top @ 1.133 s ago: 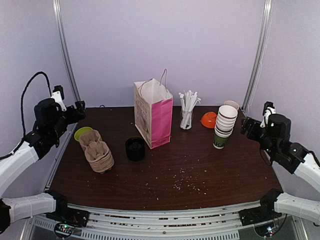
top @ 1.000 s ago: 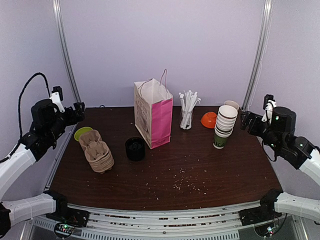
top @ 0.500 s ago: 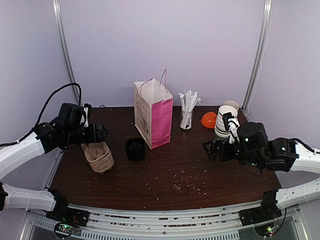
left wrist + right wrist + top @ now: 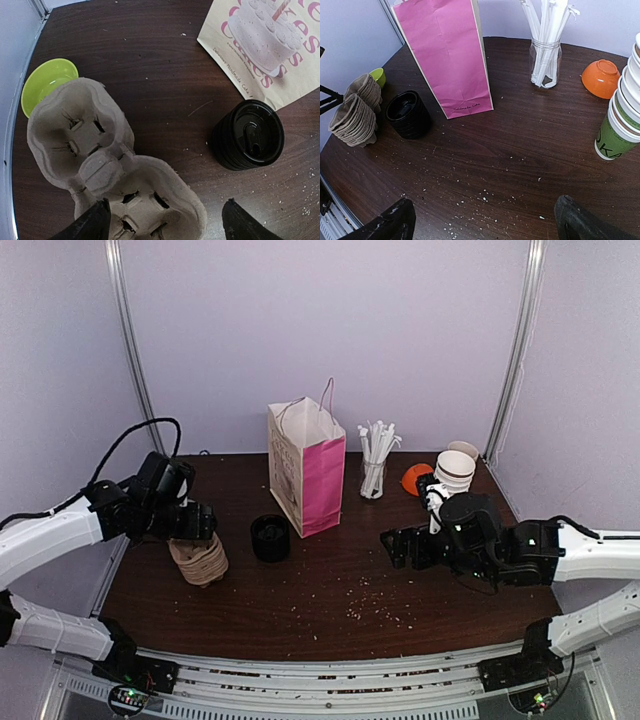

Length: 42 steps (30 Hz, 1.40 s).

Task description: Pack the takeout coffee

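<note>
Table (image 4: pixel 450 590): dark wood, crumbs toward 6 o'c. Pink-and-cream paper bag (image 4: pixel 308 475) stands upright at 12 o'c of centre, mouth open.

R gripper (image 4: pixel 396 546) hovers at 3 o'c of centre, jaws wide apart, nothing btwn them. L gripper (image 4: pixel 193 523) hangs over the pulp cup-carrier stack (image 4: pixel 198 555) at 9 o'c, jaws apart too, nothing clamped.

Stack of black cup lids stands upright, just beside the bag's foot at its 7 o'c, btwn carrier and bag, untouched.

We judge this the approach step, packing not begun. Next move calls for L jaws to grip a pulp cup-carrier from the stack. Then keep it upright, lift clear of the bag rim, lower into the mouth. Bag looks light and may need steadying.
</note>
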Tool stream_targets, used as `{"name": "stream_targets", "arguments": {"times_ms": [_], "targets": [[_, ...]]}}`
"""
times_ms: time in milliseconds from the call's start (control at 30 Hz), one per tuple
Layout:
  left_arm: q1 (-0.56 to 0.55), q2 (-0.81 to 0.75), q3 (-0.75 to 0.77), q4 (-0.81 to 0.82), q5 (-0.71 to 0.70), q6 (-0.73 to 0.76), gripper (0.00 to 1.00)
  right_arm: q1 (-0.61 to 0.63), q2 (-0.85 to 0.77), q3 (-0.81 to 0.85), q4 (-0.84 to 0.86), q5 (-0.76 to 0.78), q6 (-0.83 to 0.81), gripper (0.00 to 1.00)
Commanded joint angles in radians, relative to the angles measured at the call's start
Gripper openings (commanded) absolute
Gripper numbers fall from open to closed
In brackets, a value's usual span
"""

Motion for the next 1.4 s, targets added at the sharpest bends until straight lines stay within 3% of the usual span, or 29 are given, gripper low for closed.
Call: {"name": "stream_targets", "arguments": {"times_ms": [0, 167, 633, 1033, 1367], "targets": [[-0.036, 0.032, 0.032, -0.004, -0.017, -0.004, 0.81, 0.004, 0.035, 0.013, 0.053, -0.016, -0.003, 1.0], [-0.066, 0.094, 0.041, -0.014, -0.066, 0.001, 0.8, 0.005, 0.056, 0.015, 0.075, -0.025, 0.001, 1.0], [-0.065, 0.134, -0.057, -0.063, -0.161, 0.001, 0.54, 0.005, 0.054, 0.012, 0.075, 0.006, -0.025, 1.0], [-0.061, 0.067, -0.061, -0.162, -0.188, -0.072, 0.55, 0.004, 0.059, 0.001, 0.081, 0.013, -0.05, 1.0], [-0.042, 0.044, -0.041, -0.226, -0.211, -0.12, 0.74, 0.003, 0.043, 0.003, 0.067, 0.023, -0.062, 1.0]]}}
